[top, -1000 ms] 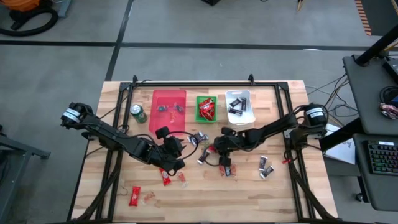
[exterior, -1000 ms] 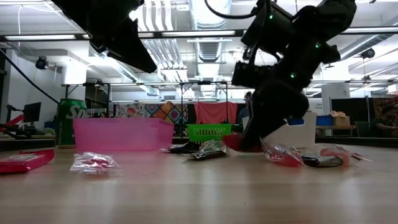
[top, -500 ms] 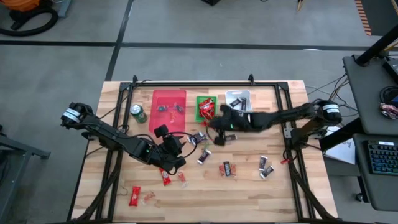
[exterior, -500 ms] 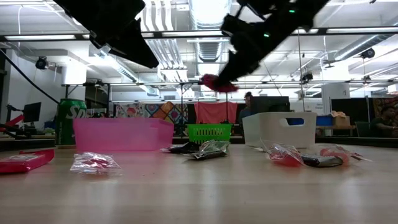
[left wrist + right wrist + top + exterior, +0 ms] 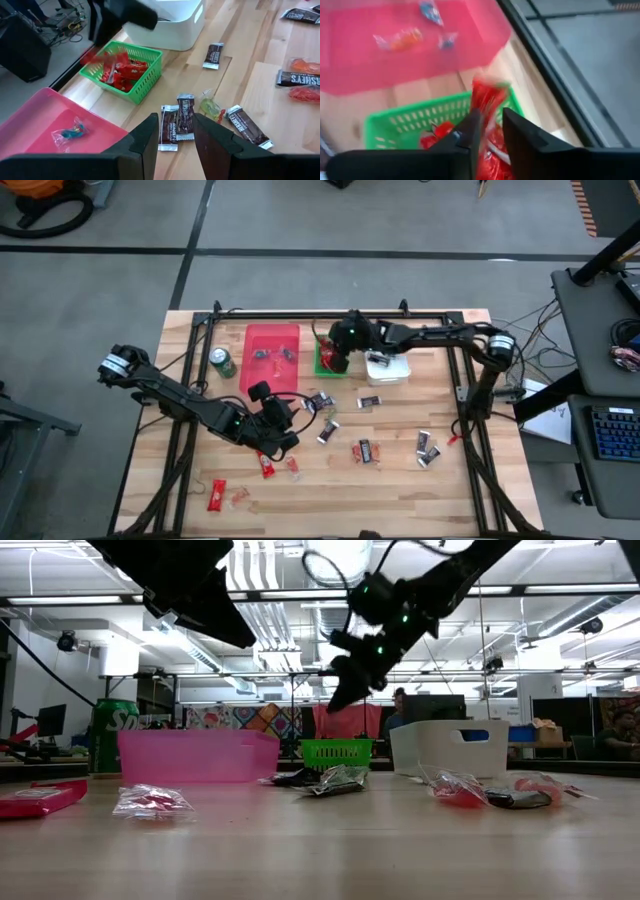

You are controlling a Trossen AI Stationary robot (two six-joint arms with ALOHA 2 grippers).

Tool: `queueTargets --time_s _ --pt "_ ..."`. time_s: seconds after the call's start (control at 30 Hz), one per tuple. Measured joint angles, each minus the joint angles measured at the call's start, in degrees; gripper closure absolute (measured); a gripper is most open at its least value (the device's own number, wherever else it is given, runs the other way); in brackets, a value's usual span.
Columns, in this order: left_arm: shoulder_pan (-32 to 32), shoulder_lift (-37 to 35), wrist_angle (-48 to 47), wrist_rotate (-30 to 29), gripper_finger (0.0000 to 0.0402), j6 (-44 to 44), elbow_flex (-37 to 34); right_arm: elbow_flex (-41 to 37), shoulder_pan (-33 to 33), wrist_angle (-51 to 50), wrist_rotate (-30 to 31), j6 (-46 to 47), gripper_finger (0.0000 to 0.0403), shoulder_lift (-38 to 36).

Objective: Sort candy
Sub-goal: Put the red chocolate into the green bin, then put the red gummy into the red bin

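The right arm reaches across to the far side of the worktop [image 5: 400, 490], and its pincer [image 5: 490, 114] hangs just over the green basket [image 5: 145, 75], which already has red-wrapped candy in it. A red sweet [image 5: 487, 97] shows in the gap between the two fingers, but it's a blur, and I cannot tell whether the pincer grips it or has let it go. Beside the basket stand the pink tray [image 5: 272, 335], with a few clear-wrapped sweets in it, and the white bin [image 5: 175, 30]. The left pincer [image 5: 176, 120] hovers nearer the front, fingers apart with nothing between them, above a pair of dark bars [image 5: 186, 112]. More candy [image 5: 368, 450] lies scattered over the middle of the boards, and a red piece [image 5: 217, 496] sits near the front left corner. A green can [image 5: 222, 361] stands left of the tray
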Motion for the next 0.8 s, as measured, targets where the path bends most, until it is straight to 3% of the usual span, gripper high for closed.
queueTargets --time_s 0.2,0.37,0.53,0.8 --pt "0.00 0.00 -0.04 3.03 0.0296 -0.73 0.00 2.24 -0.21 -4.72 0.09 3.55 0.0254 1.12" --pt "0.00 0.00 -0.10 13.05 0.0296 -2.59 0.00 4.18 1.46 -11.85 -0.02 7.78 0.0227 -1.62" --pt "-0.31 0.05 -0.02 24.00 0.0296 -4.97 -0.07 5.58 5.01 -18.79 -4.86 11.82 0.0226 -4.67" --pt "-4.19 4.67 -0.13 30.70 0.0296 -0.62 -0.46 5.32 13.97 -21.86 -7.54 12.39 0.0240 -8.15"
